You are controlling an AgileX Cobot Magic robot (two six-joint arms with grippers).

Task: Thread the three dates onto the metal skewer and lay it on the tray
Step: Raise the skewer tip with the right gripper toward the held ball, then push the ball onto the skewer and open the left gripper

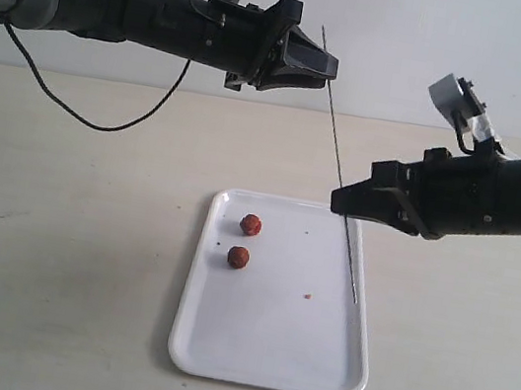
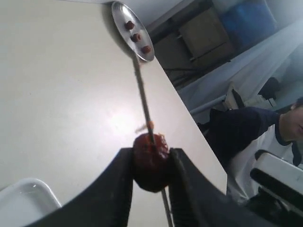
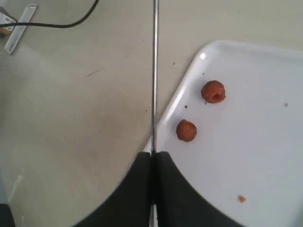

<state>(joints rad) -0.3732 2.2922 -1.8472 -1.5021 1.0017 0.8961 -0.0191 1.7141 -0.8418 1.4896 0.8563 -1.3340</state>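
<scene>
metal skewer held pinched between the pressed-together fingers of the right gripper, rod pointed to twelve o'clock from the fingertips, nearer date and farther date laid apart on the white tray between one and two o'clock, red crumb seen at four o'clock, black cable at eleven o'clock

— What does the tray look like?
— Glossy white plastic, smooth. The skewer is thin grey metal with a dull sheen.
— And the dates?
— Wrinkled, reddish-brown, faintly shiny. The tabletop is matt, smooth beige.

Bare tray front; dates behind, slanted skewer at right.
</scene>
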